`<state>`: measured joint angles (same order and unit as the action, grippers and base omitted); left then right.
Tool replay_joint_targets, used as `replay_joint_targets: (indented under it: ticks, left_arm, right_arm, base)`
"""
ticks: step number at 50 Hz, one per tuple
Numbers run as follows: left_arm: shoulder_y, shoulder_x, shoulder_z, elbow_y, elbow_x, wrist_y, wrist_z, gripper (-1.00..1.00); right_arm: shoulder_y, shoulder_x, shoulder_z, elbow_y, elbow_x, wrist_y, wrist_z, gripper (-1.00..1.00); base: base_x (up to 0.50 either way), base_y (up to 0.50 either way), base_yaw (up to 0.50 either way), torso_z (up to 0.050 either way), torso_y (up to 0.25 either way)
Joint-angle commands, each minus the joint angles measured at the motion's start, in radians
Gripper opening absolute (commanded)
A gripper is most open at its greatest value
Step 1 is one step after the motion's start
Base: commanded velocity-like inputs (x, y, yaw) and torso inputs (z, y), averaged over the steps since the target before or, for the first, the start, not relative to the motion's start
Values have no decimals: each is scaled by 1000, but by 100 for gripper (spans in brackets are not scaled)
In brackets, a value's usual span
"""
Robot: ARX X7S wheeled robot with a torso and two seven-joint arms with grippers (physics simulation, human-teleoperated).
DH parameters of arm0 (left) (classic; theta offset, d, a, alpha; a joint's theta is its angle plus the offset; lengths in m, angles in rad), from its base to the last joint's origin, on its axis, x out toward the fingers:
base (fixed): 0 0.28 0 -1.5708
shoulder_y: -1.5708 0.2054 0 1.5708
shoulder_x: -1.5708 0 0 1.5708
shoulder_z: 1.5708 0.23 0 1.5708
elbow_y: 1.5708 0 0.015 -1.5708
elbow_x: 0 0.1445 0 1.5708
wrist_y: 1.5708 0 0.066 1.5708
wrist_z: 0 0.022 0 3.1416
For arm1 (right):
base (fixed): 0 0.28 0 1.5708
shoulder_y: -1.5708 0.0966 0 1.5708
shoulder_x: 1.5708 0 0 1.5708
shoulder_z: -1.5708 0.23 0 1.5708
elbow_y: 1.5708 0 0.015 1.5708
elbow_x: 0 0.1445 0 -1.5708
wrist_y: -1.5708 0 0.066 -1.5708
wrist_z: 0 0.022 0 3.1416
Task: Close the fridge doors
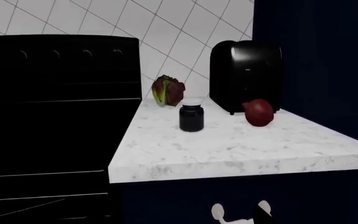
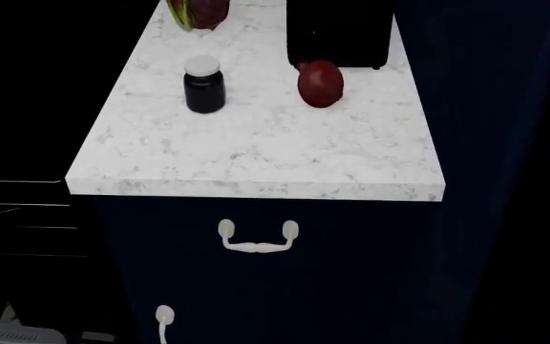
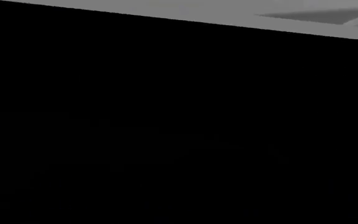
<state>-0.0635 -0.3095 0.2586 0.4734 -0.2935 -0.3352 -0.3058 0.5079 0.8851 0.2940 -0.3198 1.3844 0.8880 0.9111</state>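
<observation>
White marble counter [image 2: 256, 158] carrying dark jar [image 2: 203, 84], pomegranate [image 2: 320, 83], black toaster [image 1: 246, 74] against tile. Fridge doors not showing; right wrist view filling with black. Pincers unseen, state unknowable.

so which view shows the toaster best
The left wrist view: the black toaster shows whole, standing at the back of the marble counter behind the red fruit. The head view crops it to its lower part. The right wrist view shows mostly a black surface.
</observation>
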Motion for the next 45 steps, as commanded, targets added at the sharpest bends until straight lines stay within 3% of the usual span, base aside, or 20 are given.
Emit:
replay_joint_targets:
  ticks: [1, 25, 33, 45]
  left_arm:
    - [2, -2, -1, 0, -6, 9, -2, 100]
    - [1, -8, 5, -1, -10, 10, -14, 100]
    - [2, -8, 6, -4, -10, 17, -17, 100]
    - [0, -10, 6, -1, -12, 16, -26, 100]
  right_arm:
    - [207, 76, -24, 81, -103, 39, 27, 100]
    - [540, 49, -299, 293, -257, 75, -64, 100]
    - [727, -6, -469, 394, -382, 77, -178, 100]
    - [816, -39, -534, 444, -432, 78, -224, 100]
  base:
    - [0, 0, 0, 0, 0]
    - [2, -1, 0, 2, 4]
    - [7, -1, 3, 3, 3]
    - [17, -5, 8, 0, 0]
